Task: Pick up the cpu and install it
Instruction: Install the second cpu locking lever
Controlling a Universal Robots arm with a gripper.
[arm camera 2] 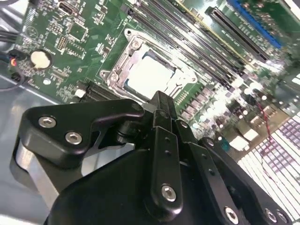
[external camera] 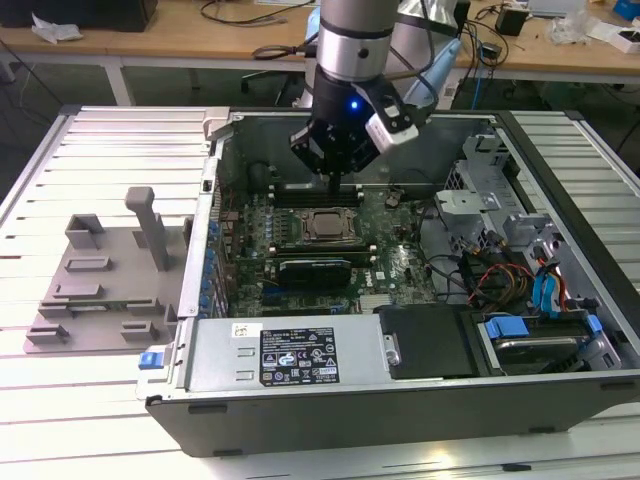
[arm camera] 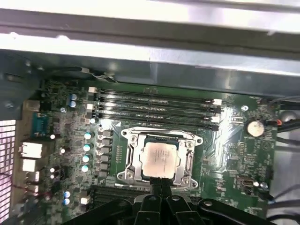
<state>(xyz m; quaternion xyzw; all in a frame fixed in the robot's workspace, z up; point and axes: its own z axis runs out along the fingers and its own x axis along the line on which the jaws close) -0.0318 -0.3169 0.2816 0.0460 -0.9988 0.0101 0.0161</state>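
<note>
- The cpu (arm camera: 160,158) is sitting flat inside the socket (arm camera: 161,157) near the middle of the motherboard (arm camera: 225,154), its silvery top facing up; it is showing in both wrist views, also at (arm camera 2: 150,75).
- Judging by its look, it is handling as a light, thin, stiff plate with a smooth metal top, likely slippery and fragile underneath, so any hold is belonging on 2 opposite edges, not on the flat face.
- The gripper (arm camera: 161,183) is hovering just above the socket's near edge, with its 2 fingers (arm camera 2: 161,122) pressed together into 1 narrow tip.
- It is pinching nothing, and it is appearing clear of the cpu rather than touching it.
- In the exterior view the gripper (external camera: 333,182) is hanging over the socket inside the open case (external camera: 400,400), toward the case's rear wall.
</note>
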